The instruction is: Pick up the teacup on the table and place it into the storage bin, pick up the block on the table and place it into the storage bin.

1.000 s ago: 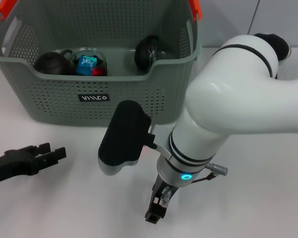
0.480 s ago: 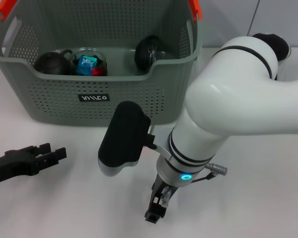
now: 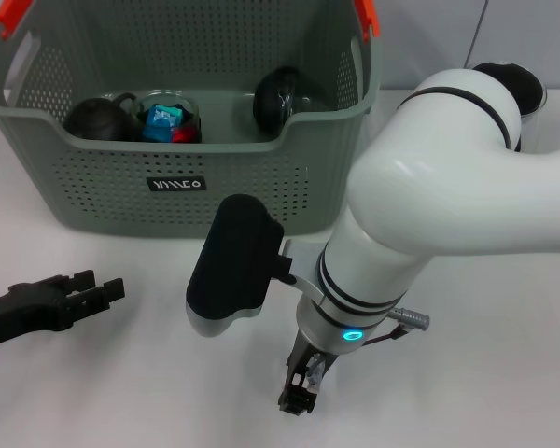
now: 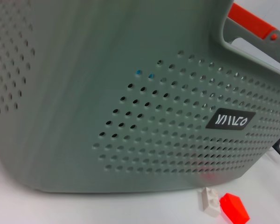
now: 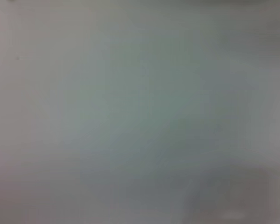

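Blocks, red (image 4: 234, 207) and white (image 4: 209, 201), lie beside the bin (image 3: 182, 201); left claw (image 3: 91, 285) hovers low over the counter (image 3: 121, 392), seemingly clenched; right claw unseen.

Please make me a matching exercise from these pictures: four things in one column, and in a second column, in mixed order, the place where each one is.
Things:
1. red block
2. dark teapot
3. left tool
4. black label

Places:
A. inside the storage bin, at its left end
B. on the table, outside the bin, beside a small white block
C. on the bin's front wall
D. low over the table, in front of the bin on the left

Pairs: 1-B, 2-A, 3-D, 4-C
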{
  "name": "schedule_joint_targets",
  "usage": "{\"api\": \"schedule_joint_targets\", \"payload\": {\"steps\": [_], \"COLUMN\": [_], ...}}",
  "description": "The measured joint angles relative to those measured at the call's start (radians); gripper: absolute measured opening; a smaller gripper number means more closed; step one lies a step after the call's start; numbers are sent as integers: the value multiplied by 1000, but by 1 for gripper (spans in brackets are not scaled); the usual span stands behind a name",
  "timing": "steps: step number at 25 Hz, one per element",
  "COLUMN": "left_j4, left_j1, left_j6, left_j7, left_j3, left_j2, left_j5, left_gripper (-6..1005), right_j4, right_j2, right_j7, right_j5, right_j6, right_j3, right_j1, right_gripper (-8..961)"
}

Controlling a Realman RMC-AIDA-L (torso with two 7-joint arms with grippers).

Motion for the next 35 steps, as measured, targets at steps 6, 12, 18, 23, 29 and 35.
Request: {"api": "schedule_joint_targets", "payload": {"steps": [6,12,18,23,29,35], "left_j4": [0,0,0,0,0,0], "left_j1": [0,4,5,2,2,1], "left_j6": [0,0,0,0,0,0], "left_j7": [0,0,0,0,0,0], "left_j3": [0,-3,-6,-5,-5,-6], "left_j2": [0,1,2,3,3,3], "left_j5": [0,0,0,0,0,0], "left_gripper": [636,636,636,636,636,636], "right_j4": [-51,-206,-372,-472,-471,-467], "right_j2": [-7,-21,-24,-25,-26,-25], "right_j7": [2,-49,-140,-243,-371,-466], "right_j5": [0,-49,-69,13,206,314], "right_j6": [-16,-148,-275,-304,-318,-253], "right_j3": [17,221,501,704,869,980], "right_j1": [-12,-97,-241,-324,-338,-336], "right_gripper": [460,437,438,438,439,440]}}
